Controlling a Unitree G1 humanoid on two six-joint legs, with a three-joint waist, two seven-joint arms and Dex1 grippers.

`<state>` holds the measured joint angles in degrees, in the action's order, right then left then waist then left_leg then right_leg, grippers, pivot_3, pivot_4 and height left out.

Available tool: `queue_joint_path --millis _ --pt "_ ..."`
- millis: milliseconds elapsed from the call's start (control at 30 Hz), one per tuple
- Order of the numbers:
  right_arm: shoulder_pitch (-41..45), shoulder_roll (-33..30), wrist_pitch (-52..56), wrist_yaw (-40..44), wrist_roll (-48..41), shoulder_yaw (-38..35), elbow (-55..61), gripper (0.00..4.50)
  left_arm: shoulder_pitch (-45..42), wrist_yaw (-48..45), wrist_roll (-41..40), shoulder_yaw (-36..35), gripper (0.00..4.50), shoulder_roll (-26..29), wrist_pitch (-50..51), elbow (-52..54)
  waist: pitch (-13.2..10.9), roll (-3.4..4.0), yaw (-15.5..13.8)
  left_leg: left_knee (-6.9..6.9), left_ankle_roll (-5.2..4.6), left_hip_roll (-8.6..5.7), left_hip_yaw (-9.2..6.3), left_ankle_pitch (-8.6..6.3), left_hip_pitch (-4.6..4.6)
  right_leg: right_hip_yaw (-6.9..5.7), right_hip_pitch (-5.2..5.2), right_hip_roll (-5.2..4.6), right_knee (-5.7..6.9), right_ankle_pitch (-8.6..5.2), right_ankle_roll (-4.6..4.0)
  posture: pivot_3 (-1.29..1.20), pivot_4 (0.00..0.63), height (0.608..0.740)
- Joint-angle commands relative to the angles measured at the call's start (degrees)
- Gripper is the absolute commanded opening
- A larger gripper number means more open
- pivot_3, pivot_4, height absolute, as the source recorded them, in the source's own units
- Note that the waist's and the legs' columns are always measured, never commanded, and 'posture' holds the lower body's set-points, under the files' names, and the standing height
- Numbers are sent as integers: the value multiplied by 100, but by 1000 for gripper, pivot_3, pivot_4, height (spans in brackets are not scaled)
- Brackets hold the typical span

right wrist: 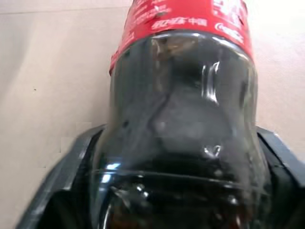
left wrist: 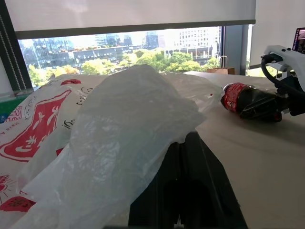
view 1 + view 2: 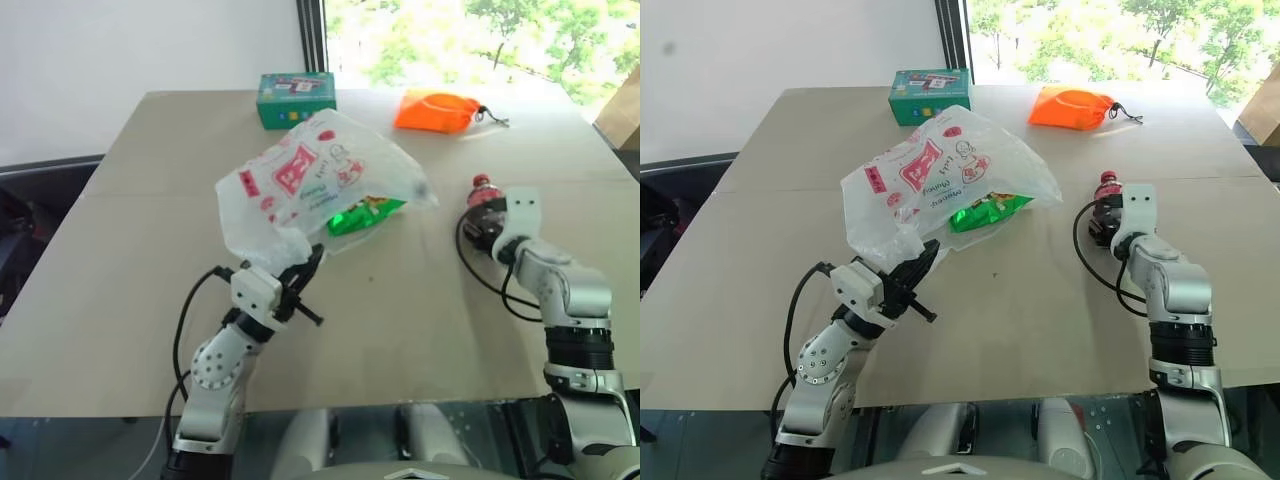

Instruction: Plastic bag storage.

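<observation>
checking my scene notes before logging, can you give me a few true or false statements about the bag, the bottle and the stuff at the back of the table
1. The left gripper is shut on the thin translucent white plastic bag with red print. True.
2. A shiny green packet lies inside that bag. True.
3. The dark plastic bottle with a red label stands upright on the table. False: it lies on its side, between the fingers of the right gripper.
4. The orange fabric pouch sits inside the bag. False: it lies apart, at the table's far edge.
5. The teal cardboard box lies at the far side, behind the bag. True.
</observation>
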<state>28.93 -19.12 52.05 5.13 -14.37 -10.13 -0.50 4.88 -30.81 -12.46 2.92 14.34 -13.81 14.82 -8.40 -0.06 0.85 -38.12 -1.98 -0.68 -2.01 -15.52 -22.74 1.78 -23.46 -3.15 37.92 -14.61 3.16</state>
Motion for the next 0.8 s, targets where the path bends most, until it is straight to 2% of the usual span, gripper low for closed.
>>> queue_joint_path --millis 33,133,333,400,533,700,800 --pt "30 -37 -360 -9 115 -49 168 3138 30 2 10 48 0 -2 -113 76 0 0 0 0 0 0 0 0 0 0 0 0 0 0 0 0 150 740" --pt "12 -121 -910 314 171 110 286 3138 42 1 -10 14 0 9 -120 74 -2 3 0 0 0 0 0 0 -1 0 0 0 0 0 0 0 150 740" --pt "-218 -436 -1585 2557 -846 358 1012 3138 1 15 -122 -43 0 -26 -138 143 -18 14 30 0 -3 7 0 -2 -1 0 -2 7 -1 0 0 0 150 740" --pt "-323 -553 -1898 3056 -1039 315 1155 3138 21 -1 -114 -23 0 -18 -147 190 -20 11 5 1 -4 9 -3 -2 -2 -4 -2 8 -2 0 0 0 150 740" --pt "-587 -1062 -1368 4254 -1896 425 1635 3138 209 52 -60 49 0 -43 -158 374 -28 5 -23 -10 -9 5 -5 -6 -9 -7 2 -1 -9 0 0 0 150 740" --pt "-648 -1649 -1070 4937 -1675 1448 1749 3138 155 172 -23 -5 0 -81 -169 370 -33 -4 -2 -13 -12 7 -4 -7 -5 -8 2 -3 -6 0 0 0 150 740" --pt "-449 -1577 -1198 4911 -1378 1838 1428 3138 126 176 -1 17 0 -86 -160 373 -35 -5 -5 -13 -12 13 -8 -7 -1 -13 2 5 1 0 -1 0 150 740"
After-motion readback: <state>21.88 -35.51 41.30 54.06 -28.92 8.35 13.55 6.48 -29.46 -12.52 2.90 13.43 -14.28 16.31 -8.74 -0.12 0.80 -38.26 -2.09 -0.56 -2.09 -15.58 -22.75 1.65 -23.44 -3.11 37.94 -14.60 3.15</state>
